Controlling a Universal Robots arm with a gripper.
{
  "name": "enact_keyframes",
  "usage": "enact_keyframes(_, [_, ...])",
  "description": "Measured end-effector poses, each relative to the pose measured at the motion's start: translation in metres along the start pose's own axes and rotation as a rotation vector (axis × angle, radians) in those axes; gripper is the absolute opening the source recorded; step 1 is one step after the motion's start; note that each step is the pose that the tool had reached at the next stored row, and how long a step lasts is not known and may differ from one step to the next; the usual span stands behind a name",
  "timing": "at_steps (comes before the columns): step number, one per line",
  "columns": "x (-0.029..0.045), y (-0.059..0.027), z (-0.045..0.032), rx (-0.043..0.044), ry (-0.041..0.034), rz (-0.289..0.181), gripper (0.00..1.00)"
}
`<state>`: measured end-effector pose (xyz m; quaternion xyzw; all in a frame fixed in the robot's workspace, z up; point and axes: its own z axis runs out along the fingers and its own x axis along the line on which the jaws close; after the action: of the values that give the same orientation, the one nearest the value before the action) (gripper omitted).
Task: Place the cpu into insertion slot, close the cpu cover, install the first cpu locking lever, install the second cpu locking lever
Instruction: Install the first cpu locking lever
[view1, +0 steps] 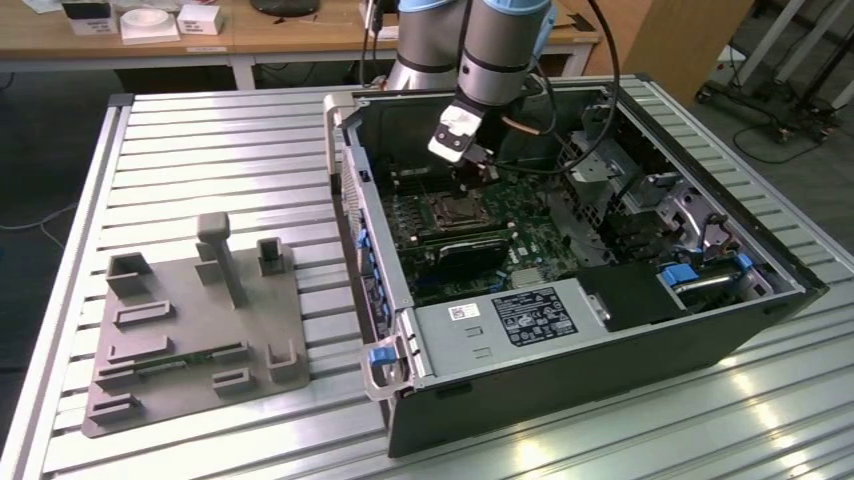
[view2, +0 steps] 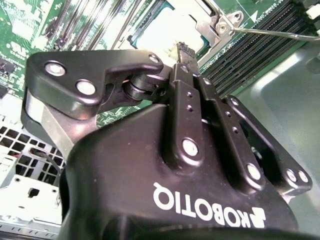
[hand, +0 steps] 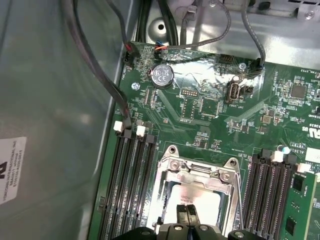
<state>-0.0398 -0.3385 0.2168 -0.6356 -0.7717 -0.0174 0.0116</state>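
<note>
My gripper (view1: 474, 178) reaches down into the open black computer case (view1: 574, 400), just above the insertion slot (view1: 451, 210) on the green board. In the first wrist view the silvery cpu cover (hand: 170, 172) lies flat over the socket. The pale cpu (hand: 200, 195) shows through its cut-out middle. The gripper (hand: 188, 212) is shut, its two fingertips pressed together with nothing between them, right over the cpu. The second wrist view shows the gripper (view2: 184, 50) at the cover's edge (view2: 212, 22). A thin wire locking lever (view2: 280, 34) sticks out beside the cover there.
Black memory slots (hand: 130, 190) and more memory slots (hand: 267, 185) flank the socket. A coin battery (hand: 162, 75) and dark cables (hand: 100, 75) lie beyond it, with the grey case wall alongside. A grey fixture plate (view1: 187, 330) sits on the slatted table at the exterior view's left.
</note>
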Motion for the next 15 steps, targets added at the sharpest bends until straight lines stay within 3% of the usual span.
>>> enact_keyframes(12, [0.0, -0.0003, 0.0001, 0.0084, 0.0021, -0.204, 0.11])
enact_keyframes(15, [-0.0001, -0.0003, 0.0002, 0.0089, 0.0025, -0.222, 0.11])
